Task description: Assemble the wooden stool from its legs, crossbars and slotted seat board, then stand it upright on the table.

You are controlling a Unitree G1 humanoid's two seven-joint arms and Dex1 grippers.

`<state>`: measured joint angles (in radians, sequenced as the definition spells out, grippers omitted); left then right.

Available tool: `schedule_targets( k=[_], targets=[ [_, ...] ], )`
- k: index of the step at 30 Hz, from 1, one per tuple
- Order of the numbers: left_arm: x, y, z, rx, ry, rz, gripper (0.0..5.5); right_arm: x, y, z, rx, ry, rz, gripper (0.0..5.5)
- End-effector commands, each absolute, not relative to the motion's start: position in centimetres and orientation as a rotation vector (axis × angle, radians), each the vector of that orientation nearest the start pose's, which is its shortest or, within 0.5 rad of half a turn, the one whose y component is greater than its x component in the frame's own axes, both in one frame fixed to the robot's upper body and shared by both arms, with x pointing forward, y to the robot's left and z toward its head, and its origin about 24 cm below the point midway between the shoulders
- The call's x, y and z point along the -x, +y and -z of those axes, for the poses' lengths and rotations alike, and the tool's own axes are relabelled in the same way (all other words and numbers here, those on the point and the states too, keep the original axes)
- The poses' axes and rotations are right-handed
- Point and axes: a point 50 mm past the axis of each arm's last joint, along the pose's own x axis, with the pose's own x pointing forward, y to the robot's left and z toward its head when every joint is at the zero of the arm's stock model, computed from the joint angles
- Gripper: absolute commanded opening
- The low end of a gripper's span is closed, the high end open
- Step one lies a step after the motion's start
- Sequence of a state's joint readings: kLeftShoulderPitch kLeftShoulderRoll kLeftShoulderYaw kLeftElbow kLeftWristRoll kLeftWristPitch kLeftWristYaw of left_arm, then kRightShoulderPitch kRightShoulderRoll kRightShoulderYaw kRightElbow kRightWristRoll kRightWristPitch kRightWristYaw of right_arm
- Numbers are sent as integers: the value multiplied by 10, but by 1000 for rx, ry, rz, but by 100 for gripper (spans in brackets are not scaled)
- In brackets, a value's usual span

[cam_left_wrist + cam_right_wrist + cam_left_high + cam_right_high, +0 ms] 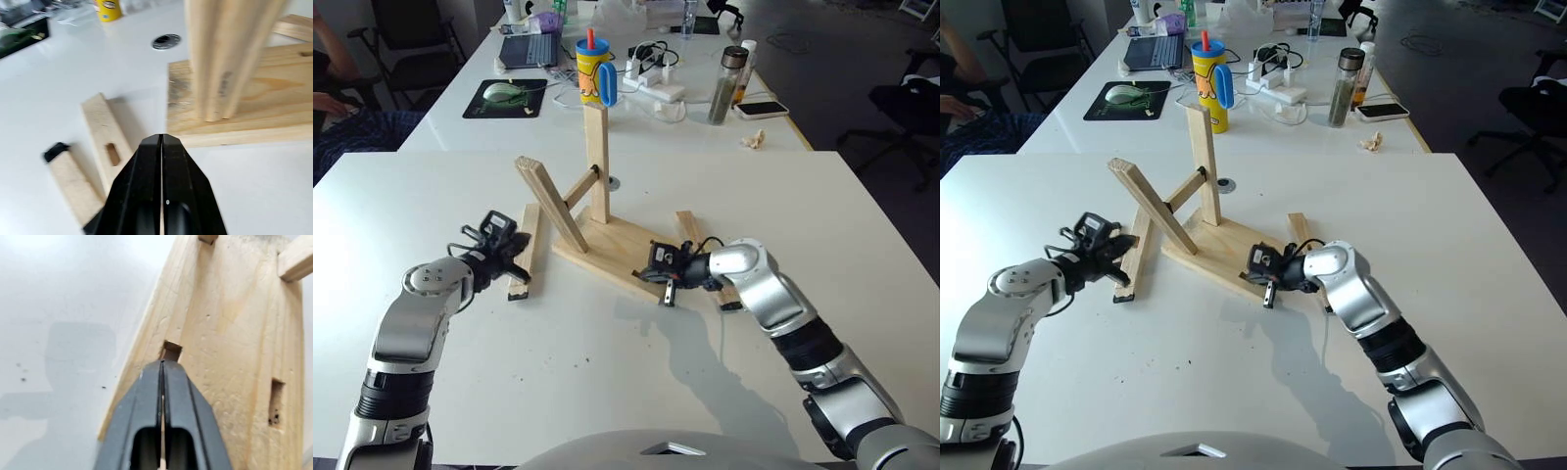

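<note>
The left end effector (161,143) has its two black fingers pressed together with nothing between them. Its tips hang just over a loose pale wooden leg with an oblong slot (108,147), which lies flat on the white worktop (98,63). Just beside that leg, on the side away from the board, lies a loose short wooden crossbar with black ends. Ahead of the fingertips is the edge of the flat pale wooden seat board (254,98). An upright square wooden leg (597,162) stands in it, with a tilted wooden leg (551,201) next to it and a short wooden crossbar (579,186) joining the two.

The right end effector (162,366) is likewise closed on nothing, its tips right at an open rectangular notch (171,350) in the board's near edge. A second open slot (276,402) sits farther across the board. Beyond the right forearm, a further loose wooden piece (689,227) lies by the board.

The step in hand looks like fetching the next leg for an empty slot. The left fingers must open first, wide enough to straddle the slotted leg's narrow faces. They should close near the middle of its length so it lifts level, and take that leg alone, not its neighbour. The oblong slot should face where a crossbar will enter. The right end effector would do best pressing the board down near the notch, so the board does not slide or tip the two standing legs. The leg end should go in square and be eased off if it binds.
</note>
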<state>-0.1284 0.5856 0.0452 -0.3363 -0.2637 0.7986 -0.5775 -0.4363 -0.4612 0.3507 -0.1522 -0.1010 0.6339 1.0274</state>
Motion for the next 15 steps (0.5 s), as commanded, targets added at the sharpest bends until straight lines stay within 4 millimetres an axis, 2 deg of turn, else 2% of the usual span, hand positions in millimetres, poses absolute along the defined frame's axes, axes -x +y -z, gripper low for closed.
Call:
schedule_targets(
  k=[1,4,8,11,15],
  targets=[
    [-241,188,-97,-153,484,699,4,-300,-132,-127,540,346,-981,0],
    [-239,171,-81,-174,533,718,4,-313,-140,-113,613,375,-895,0],
    [-244,154,-63,-161,573,693,4,-320,-135,-85,703,432,-902,0],
    [-246,151,-53,-195,600,660,4,-322,-131,-71,736,465,-926,0],
    [-255,157,-40,-301,622,593,4,-318,-130,-60,755,517,-986,0]
  ],
)
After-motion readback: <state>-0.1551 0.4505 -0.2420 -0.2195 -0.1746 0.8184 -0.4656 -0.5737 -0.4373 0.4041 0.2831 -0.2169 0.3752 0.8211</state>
